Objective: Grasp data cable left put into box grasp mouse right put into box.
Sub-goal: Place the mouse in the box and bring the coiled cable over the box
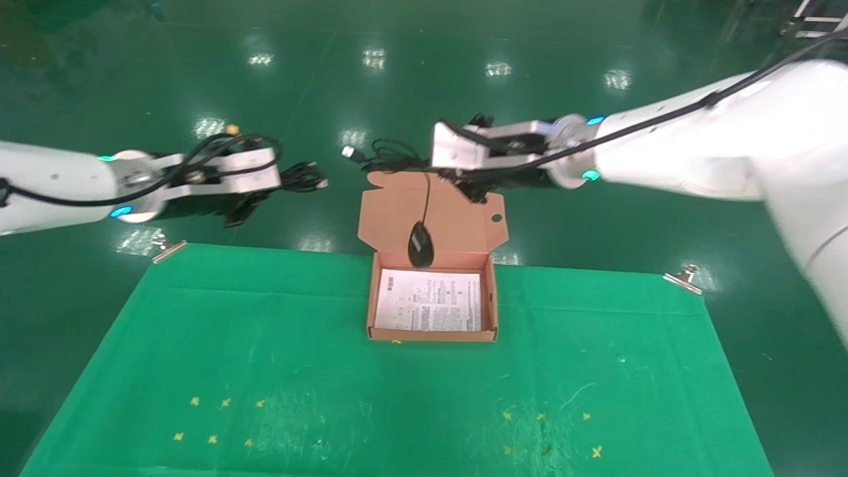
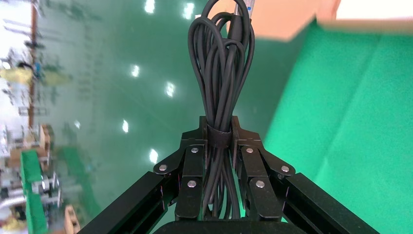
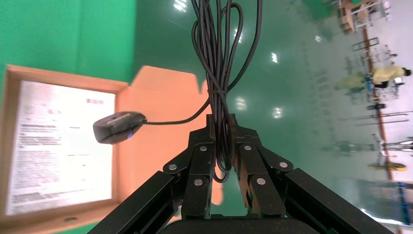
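Black fingers (image 2: 195,161) of the left gripper (image 2: 218,146) pinch the data cable (image 2: 221,63) at its bound middle, loops sticking out past the tips; in the head view this gripper (image 1: 265,173) hangs off the table's (image 1: 265,371) far left edge. Right gripper (image 3: 222,141) fingers (image 3: 246,161) clamp the bundled cord (image 3: 219,53), and the mouse (image 1: 420,245) dangles from it above the box's (image 1: 371,311) far wall, before the raised lid (image 1: 464,218). Inside lies a white sheet (image 1: 430,301).
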Robot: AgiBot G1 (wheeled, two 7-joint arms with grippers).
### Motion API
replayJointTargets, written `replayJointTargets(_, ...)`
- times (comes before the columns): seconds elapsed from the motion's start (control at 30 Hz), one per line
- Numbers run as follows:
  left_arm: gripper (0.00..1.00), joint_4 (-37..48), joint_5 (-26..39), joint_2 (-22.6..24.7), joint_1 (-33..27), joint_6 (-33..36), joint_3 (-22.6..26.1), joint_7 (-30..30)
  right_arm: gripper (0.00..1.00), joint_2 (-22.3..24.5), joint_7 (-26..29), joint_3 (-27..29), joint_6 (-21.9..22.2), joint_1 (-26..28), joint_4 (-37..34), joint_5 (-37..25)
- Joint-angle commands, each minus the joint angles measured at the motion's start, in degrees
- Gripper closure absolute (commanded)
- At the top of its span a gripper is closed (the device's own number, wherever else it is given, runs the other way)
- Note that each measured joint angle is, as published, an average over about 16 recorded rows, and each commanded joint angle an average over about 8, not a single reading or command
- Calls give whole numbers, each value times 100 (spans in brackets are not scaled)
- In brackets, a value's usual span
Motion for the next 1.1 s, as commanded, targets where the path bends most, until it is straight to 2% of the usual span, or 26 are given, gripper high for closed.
replayJointTargets(0.03, 100, -16, 100, -72, 5, 68, 23, -80, 100, -51, -42, -9, -5, -69, -85, 34)
replayJointTargets(0.43, 100, -193, 248, -121, 39, 150, 41, -307, 100, -101, 104, -261, 348, -608, -13, 529)
replayJointTargets(0.83, 100, -246, 278, -131, 55, 161, 43, -357, 100, -128, 716, -693, 917, -1141, -419, 715)
replayJointTargets(0.87, 100, -248, 279, -132, 55, 162, 43, -359, 97, -132, 760, -742, 947, -1166, -410, 716)
replayJointTargets(0.9, 100, -250, 280, -132, 56, 162, 43, -361, 87, -134, 810, -795, 967, -1184, -396, 719)
replayJointTargets(1.1, 100, -256, 284, -134, 59, 164, 43, -365, 12, -140, 996, -1031, 1005, -1237, -318, 730)
